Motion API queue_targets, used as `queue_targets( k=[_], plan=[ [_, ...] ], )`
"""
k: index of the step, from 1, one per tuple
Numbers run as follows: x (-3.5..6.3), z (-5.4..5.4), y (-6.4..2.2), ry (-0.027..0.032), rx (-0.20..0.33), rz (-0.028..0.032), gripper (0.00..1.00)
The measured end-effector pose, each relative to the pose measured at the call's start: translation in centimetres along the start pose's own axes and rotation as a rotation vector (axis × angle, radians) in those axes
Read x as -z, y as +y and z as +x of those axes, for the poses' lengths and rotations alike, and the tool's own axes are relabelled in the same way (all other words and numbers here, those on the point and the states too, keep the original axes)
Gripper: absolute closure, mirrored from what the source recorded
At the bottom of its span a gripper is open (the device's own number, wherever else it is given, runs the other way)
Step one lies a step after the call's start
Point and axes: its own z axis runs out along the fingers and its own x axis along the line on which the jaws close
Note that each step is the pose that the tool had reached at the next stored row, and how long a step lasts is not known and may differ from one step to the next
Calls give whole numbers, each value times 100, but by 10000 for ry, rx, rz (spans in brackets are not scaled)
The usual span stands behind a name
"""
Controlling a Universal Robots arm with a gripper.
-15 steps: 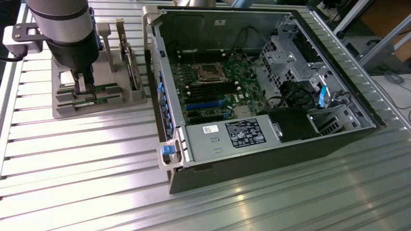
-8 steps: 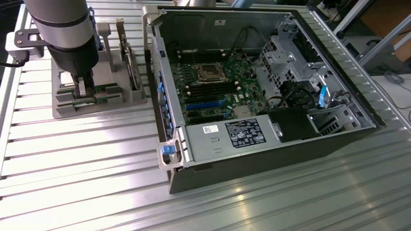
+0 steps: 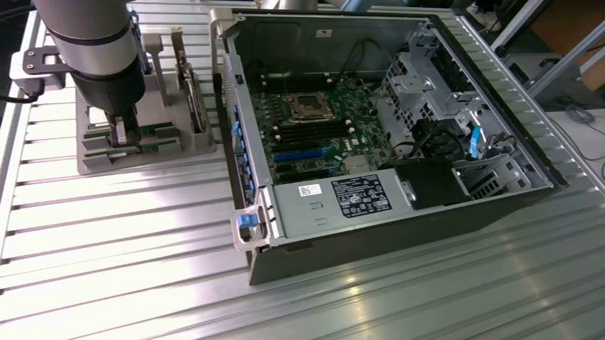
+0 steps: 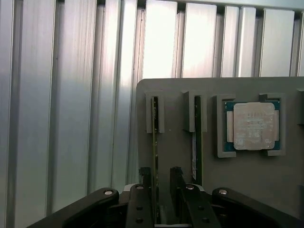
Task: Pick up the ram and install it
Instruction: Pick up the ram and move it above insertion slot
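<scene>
Arm (image 3: 90, 35): coming down from the upper left of the frame, standing over the grey holder (image 3: 142, 159).
Gripper (image 3: 122, 140): reaching down into the holder, with the jaws sitting at the ram sticks (image 3: 151, 146); which stick they are meeting is unclear.
Ram sticks: two green strips lying on edge in the holder's slots.
Expansion card (image 3: 194, 92): standing upright in the holder's right part.
Computer case (image 3: 378, 234): lying open across the centre and right, showing its green motherboard (image 3: 321, 131).
Power supply (image 3: 341, 202): sitting in the case's lower part, wearing a white label.
Worktop (image 3: 113, 248): ribbed metal, carrying the holder and the case.
</scene>
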Motion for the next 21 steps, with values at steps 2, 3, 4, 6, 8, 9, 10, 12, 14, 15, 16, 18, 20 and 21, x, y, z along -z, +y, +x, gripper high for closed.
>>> queue_targets(
  k=[2,3,4,6,8,9,10,12,14,15,16,18,20,21],
  plan=[
    [-1,0,0,-1,0,1,70],
    [-1,0,0,-1,0,2,71],
    [0,0,0,1,0,1,84],
    [0,0,0,0,0,1,88],
    [0,0,0,0,0,1,88],
    [-1,0,0,-1,-1,1,88],
    [0,0,0,0,0,1,88],
    [-1,0,0,0,0,1,88],
    [9,-1,0,5,-1,2,88],
    [19,-1,1,5,-1,1,88],
    [26,-1,1,5,-1,2,88],
    [36,-1,1,5,-1,1,88],
    [47,-1,2,5,0,1,88],
    [50,-1,2,5,0,3,88]
  ],
)
